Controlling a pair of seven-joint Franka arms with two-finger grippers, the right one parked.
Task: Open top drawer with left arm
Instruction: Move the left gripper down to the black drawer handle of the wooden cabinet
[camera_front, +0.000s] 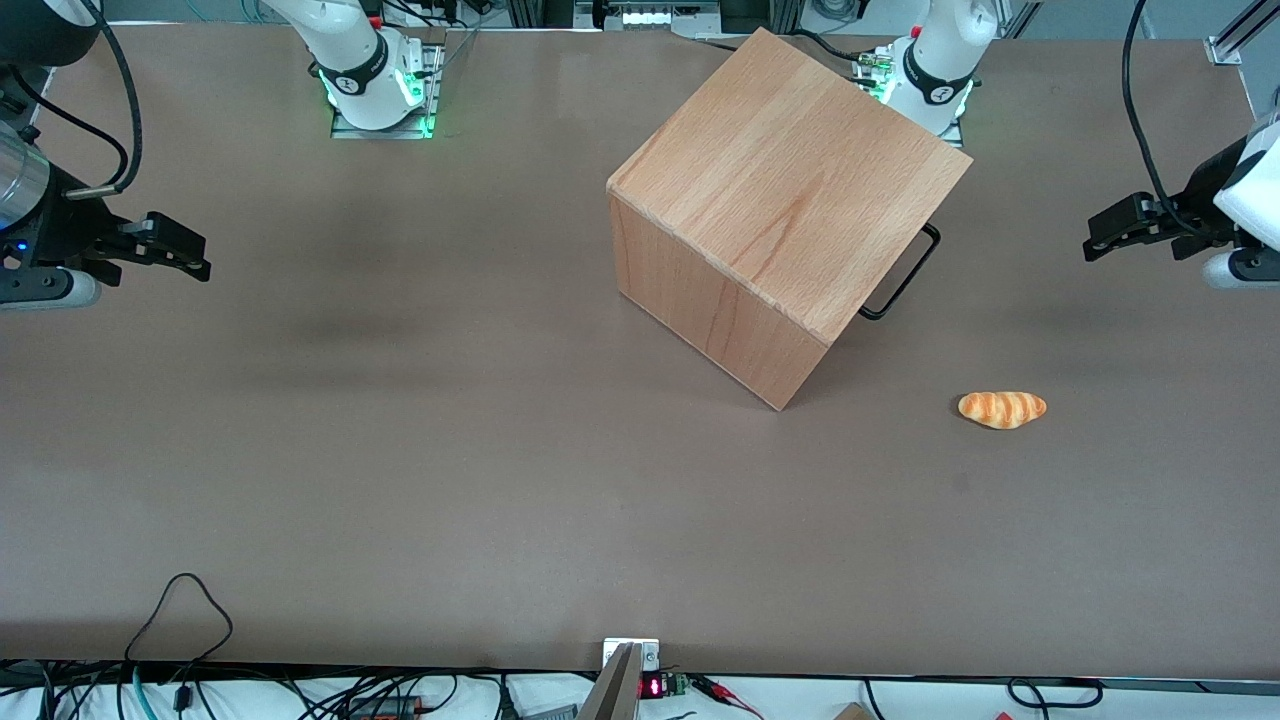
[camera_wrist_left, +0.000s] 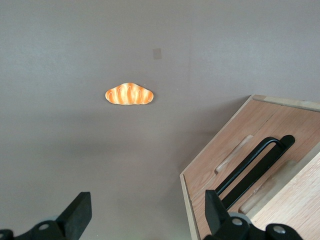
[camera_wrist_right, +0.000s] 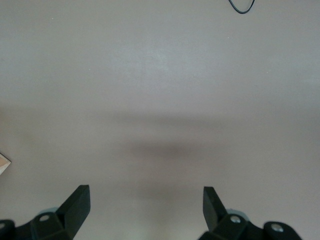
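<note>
While cabinet (camera_front: 780, 200) hides top drawer (camera_wrist_left: 235, 155) front (handle (camera_front: 905, 275) peeks out), gripper (camera_front: 1095, 243) hovers wide open, empty, at 3 o'clock.

The cabinet (camera_front: 790, 215) hides the top drawer's front in the front view; only its handle (camera_front: 905, 275) shows. The left arm (camera_front: 1245, 200) is cut off at the frame's right edge, but its gripper (camera_front: 1095, 245) is in view.

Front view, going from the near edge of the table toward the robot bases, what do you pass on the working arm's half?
bread roll → drawer handle → left arm's gripper, open and hanging above the table toward the working arm's end.
</note>
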